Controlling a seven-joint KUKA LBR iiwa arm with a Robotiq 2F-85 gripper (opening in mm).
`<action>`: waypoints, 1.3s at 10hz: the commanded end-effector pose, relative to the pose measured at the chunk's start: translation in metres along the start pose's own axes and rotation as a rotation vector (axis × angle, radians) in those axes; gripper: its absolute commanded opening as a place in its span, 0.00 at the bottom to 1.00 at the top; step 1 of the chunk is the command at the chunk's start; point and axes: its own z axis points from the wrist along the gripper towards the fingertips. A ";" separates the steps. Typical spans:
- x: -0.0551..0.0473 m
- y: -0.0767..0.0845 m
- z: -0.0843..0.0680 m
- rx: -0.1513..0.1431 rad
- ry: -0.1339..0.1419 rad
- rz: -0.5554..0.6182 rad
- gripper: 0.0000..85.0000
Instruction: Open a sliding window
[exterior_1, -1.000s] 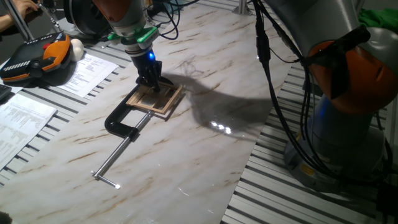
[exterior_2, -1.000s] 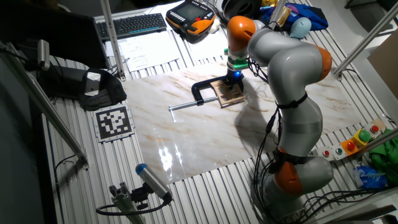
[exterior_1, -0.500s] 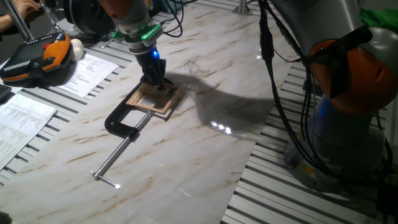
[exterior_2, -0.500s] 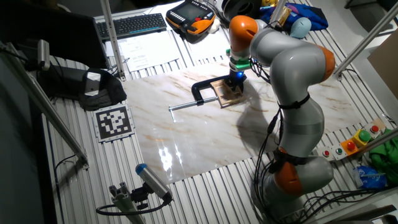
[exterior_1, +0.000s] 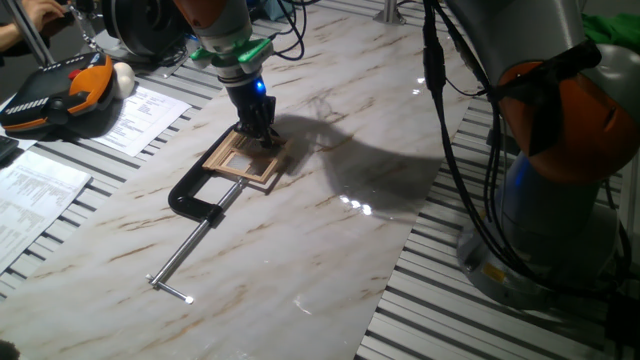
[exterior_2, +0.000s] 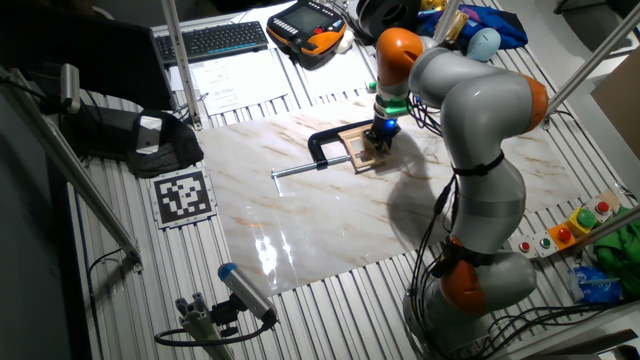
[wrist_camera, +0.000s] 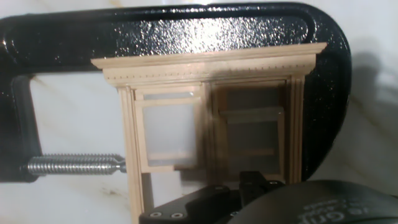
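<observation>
My gripper (exterior_1: 262, 133) is right down on the sliding window (exterior_1: 243, 160), at the end of the frame away from the clamp screw. In the hand view the window lies straight ahead of my fingers, and they are low in that picture, pinched closed. The sash should slide up and down the frame, between the cornice and the opposite end.

There is one window, lying flat on the marble table (exterior_1: 300, 230). One black C-clamp (exterior_1: 195, 195) pins it down. I am the only arm here.
</observation>
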 end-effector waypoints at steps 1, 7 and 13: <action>0.000 0.000 0.001 -0.001 0.000 0.000 0.00; 0.008 -0.001 0.004 -0.021 0.041 0.006 0.00; 0.006 0.000 0.006 -0.019 0.044 0.009 0.00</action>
